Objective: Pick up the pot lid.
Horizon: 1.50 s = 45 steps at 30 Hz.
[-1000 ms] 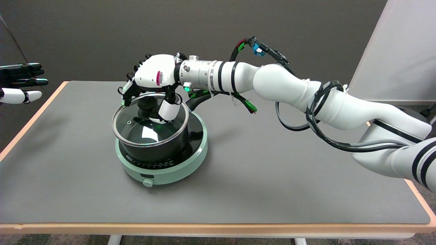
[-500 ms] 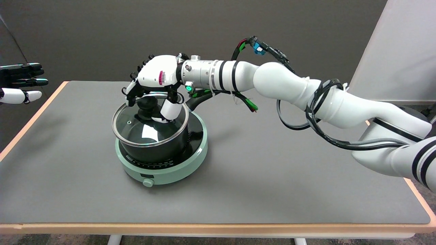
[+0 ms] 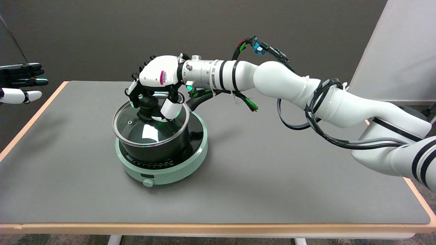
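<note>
A glass pot lid (image 3: 141, 131) with a metal rim and a black knob (image 3: 147, 103) lies on a black pot (image 3: 155, 149), slightly tilted. The pot stands on a mint-green induction cooker (image 3: 180, 165) at the table's left middle. My right hand (image 3: 156, 77) is directly above the lid, palm down. Its fingers curl down on the knob's left side and the thumb (image 3: 169, 109) is still clear of it on the right, so the hand does not grip the knob yet. The lid's rim still rests on the pot.
The pot's black handle (image 3: 201, 98) sticks out to the back right, under my right wrist. The idle left hand (image 3: 20, 83) hangs in the air at the far left. The grey table (image 3: 272, 177) has a wooden edge all round.
The fingers on the knob's left side have drawn in to the right towards the knob. The hand has shifted slightly right. The lid stays on the pot.
</note>
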Tool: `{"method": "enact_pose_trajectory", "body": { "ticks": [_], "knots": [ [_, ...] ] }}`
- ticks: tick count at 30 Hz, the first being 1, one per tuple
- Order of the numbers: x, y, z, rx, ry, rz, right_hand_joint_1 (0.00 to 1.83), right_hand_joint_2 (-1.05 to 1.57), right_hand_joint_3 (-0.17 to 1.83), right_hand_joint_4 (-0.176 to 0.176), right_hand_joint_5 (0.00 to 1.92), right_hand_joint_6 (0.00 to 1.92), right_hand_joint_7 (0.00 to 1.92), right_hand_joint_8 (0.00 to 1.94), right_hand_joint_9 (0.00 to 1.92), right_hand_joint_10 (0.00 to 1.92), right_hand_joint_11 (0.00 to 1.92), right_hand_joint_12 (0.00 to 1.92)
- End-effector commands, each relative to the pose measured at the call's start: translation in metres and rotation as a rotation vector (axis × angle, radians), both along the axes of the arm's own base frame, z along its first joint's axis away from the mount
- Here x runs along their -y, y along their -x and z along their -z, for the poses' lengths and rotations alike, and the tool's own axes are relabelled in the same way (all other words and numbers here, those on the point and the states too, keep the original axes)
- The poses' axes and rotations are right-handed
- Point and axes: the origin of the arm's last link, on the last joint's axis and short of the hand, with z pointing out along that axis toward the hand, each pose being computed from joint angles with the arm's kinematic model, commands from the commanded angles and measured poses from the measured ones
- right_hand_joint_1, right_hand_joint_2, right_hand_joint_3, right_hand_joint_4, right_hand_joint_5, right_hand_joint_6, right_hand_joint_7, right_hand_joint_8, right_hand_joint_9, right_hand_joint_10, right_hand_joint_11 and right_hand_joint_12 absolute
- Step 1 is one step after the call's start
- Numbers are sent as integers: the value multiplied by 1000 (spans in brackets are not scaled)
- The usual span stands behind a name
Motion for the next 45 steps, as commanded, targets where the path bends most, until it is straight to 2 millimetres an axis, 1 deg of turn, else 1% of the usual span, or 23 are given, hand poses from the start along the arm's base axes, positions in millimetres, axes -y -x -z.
{"method": "enact_pose_trajectory", "body": {
  "ticks": [1,4,5,8,9,10,12,16,26,27,28,35,38,45],
  "knots": [
    [2,1,-2,2,6,9,888,689,867,176,696,748,874,433,800,573,471,750],
    [2,1,-1,2,4,8,901,724,853,176,703,818,887,488,814,603,483,768],
    [1,1,-1,2,3,7,891,1096,320,176,716,1391,858,620,792,695,480,808],
    [1,1,-1,2,2,8,898,1095,320,176,724,1404,879,692,819,745,509,845],
    [0,1,0,4,0,8,1088,1088,257,34,727,1436,933,890,837,757,523,873],
    [0,1,0,5,0,9,1195,1078,228,-45,727,1443,972,1002,849,791,538,886],
    [0,1,0,2,-3,11,1199,1050,269,-37,737,1378,990,1050,871,860,560,899],
    [-1,2,1,3,-11,18,1198,994,379,-15,770,1311,970,1170,898,933,580,907],
    [-1,2,3,10,-13,23,1198,969,439,-18,776,1300,958,1231,893,1026,595,933],
    [-1,1,3,10,-13,22,1310,866,582,112,755,1164,942,1255,893,1031,602,921],
    [0,1,3,10,-11,23,1365,816,652,176,746,1099,935,1266,891,1039,605,917],
    [0,1,2,12,-7,20,1366,811,663,176,746,1102,935,1272,888,1103,610,922],
    [2,-1,1,13,-3,15,1366,809,667,176,746,1103,935,1273,886,1150,613,928],
    [3,-5,0,12,-1,6,1365,810,670,176,744,1108,932,1280,877,1193,617,932]
  ]
}}
